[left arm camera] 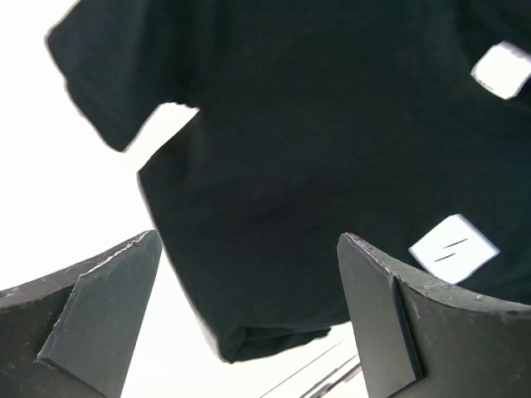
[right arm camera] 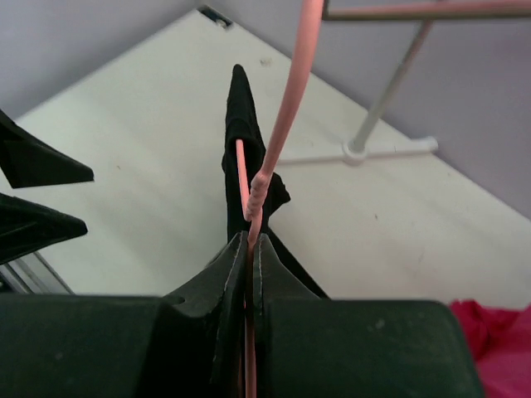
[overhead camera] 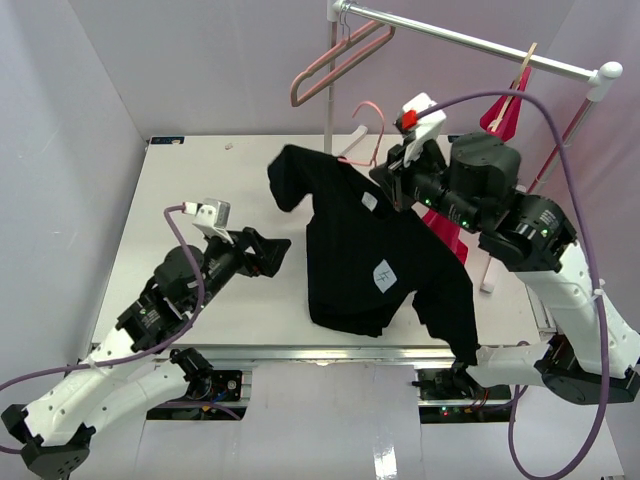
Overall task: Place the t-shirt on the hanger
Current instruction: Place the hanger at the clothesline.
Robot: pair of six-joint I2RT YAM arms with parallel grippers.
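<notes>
The black t-shirt [overhead camera: 365,255] with small white marks hangs in the air over the table, draped on the thin salmon-pink wire hanger [overhead camera: 370,125]. My right gripper [overhead camera: 392,180] is shut on the hanger's neck just below the twisted wire [right arm camera: 257,195]; the hook curves up past it and black cloth [right arm camera: 242,141] hangs beyond. My left gripper [overhead camera: 278,252] is open and empty, just left of the shirt's lower body. In the left wrist view the shirt [left arm camera: 332,157] fills the frame beyond my open fingers [left arm camera: 99,307], its folded bottom hem between them but apart.
A clothes rail [overhead camera: 470,42] on a stand crosses the back right with a thicker dusty-pink hanger [overhead camera: 335,65] and a wooden hanger [overhead camera: 522,70] holding a red shirt [overhead camera: 505,115]. More red cloth [overhead camera: 447,232] lies behind the black shirt. The white table [overhead camera: 200,180] has walls around it.
</notes>
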